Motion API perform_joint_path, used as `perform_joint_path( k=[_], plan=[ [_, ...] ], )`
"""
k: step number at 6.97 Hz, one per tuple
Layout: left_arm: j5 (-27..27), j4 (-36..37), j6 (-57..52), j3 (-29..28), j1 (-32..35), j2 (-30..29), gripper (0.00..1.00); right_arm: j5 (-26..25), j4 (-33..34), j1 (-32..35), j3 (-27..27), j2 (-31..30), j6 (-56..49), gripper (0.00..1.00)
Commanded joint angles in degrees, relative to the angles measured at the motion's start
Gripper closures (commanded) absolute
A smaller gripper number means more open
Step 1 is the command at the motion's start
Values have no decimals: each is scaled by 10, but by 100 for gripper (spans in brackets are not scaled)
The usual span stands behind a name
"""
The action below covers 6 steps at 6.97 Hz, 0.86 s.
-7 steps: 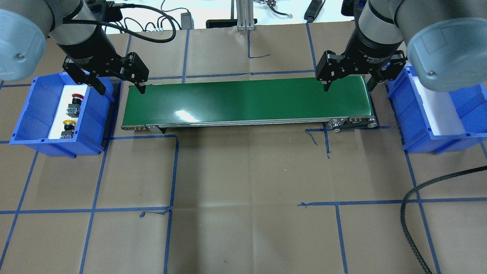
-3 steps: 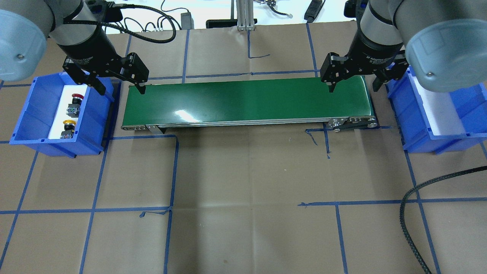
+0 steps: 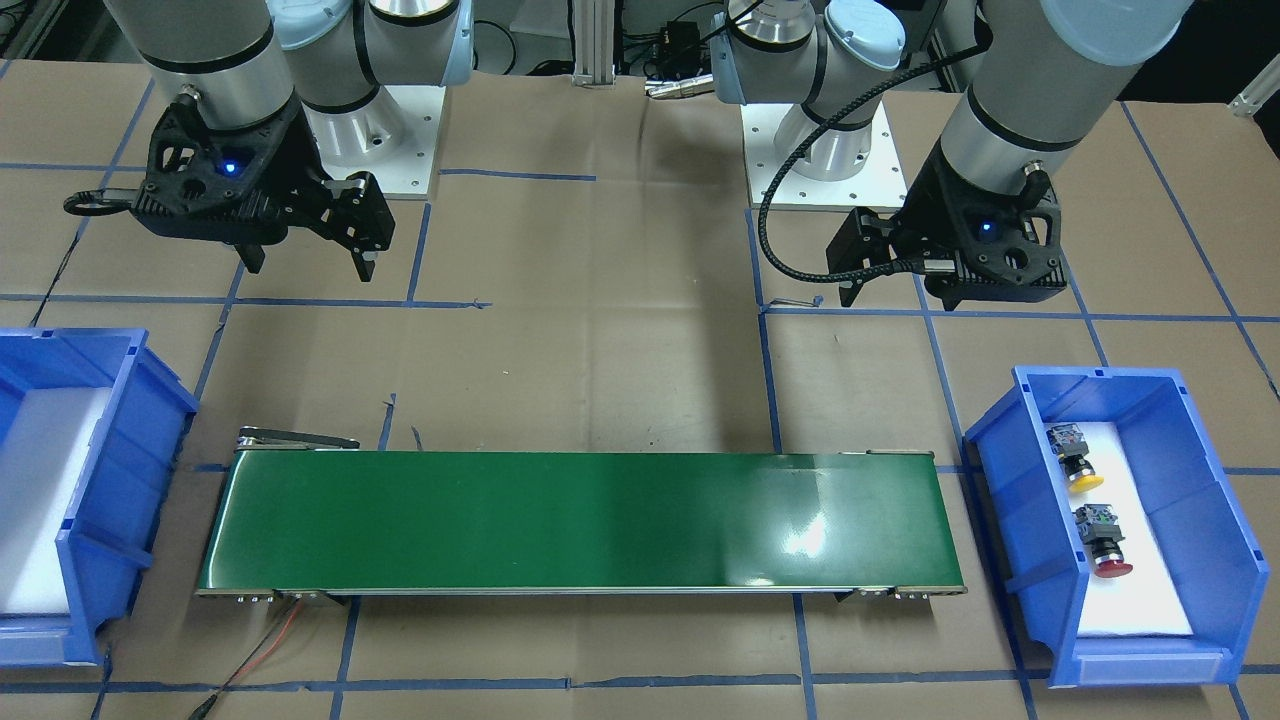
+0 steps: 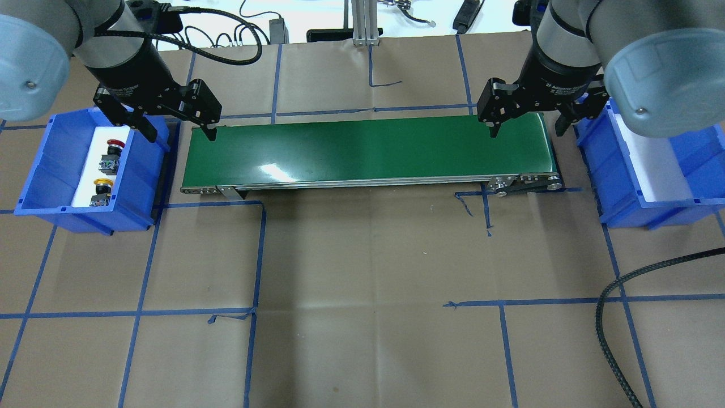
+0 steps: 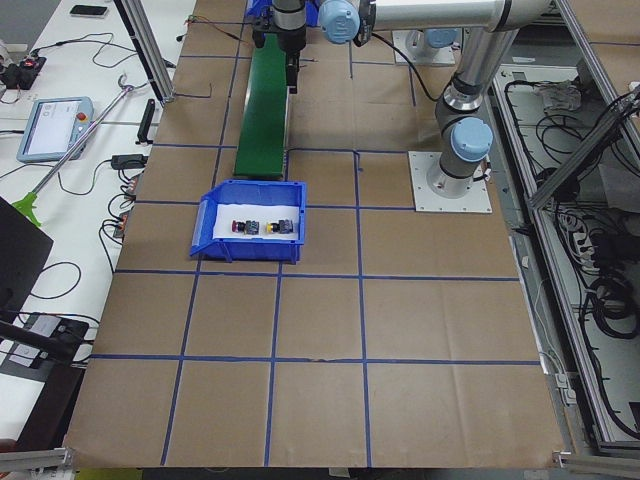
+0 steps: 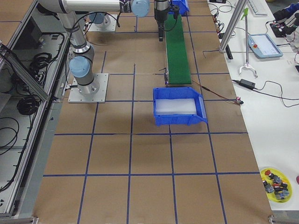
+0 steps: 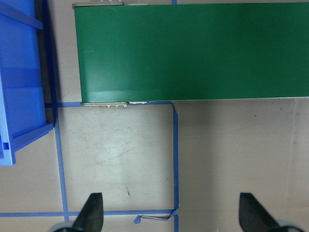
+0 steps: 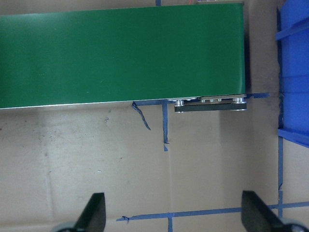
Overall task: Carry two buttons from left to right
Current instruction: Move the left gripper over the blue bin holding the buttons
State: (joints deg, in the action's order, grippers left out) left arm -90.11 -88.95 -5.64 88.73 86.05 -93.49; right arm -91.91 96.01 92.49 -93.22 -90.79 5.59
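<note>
The red button (image 4: 115,145) and the yellow button (image 4: 103,182) lie on white foam in the blue bin (image 4: 34,170) at the table's left end. They also show in the front view, yellow (image 3: 1080,470) and red (image 3: 1106,550). My left gripper (image 4: 181,135) is open and empty, hovering between that bin and the left end of the green conveyor belt (image 4: 368,150). My right gripper (image 4: 527,134) is open and empty above the belt's right end, beside the second blue bin (image 4: 623,187). Both wrist views show spread fingertips (image 7: 94,210) (image 8: 96,210) over brown paper.
The right bin holds only white foam. A black braided cable (image 4: 612,317) hangs above the table at the front right. Blue tape lines grid the brown paper. A yellow dish (image 6: 275,183) with several spare parts sits on a side table.
My right gripper has shifted slightly to the right and back over the belt's right end. The left gripper and both buttons have not moved.
</note>
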Motion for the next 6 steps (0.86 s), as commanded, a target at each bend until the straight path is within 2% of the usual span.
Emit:
perform_joint_path(
  k=[1,2,3,4,6],
  plan=[
    [-2,1,-70,-12,-61,-8,0,5,0,0,0,-1,4,0],
    [0,-6,-95,-15,-137,-14,0,5,0,0,0,0,4,0],
    [-1,-6,-168,-11,-195,-21,0,6,0,0,0,-1,4,0],
    [-1,2,-243,-6,-240,-36,0,6,0,1,0,-1,4,0],
    [0,28,-274,-6,-294,-72,0,6,0,0,-1,-1,4,0]
  ],
)
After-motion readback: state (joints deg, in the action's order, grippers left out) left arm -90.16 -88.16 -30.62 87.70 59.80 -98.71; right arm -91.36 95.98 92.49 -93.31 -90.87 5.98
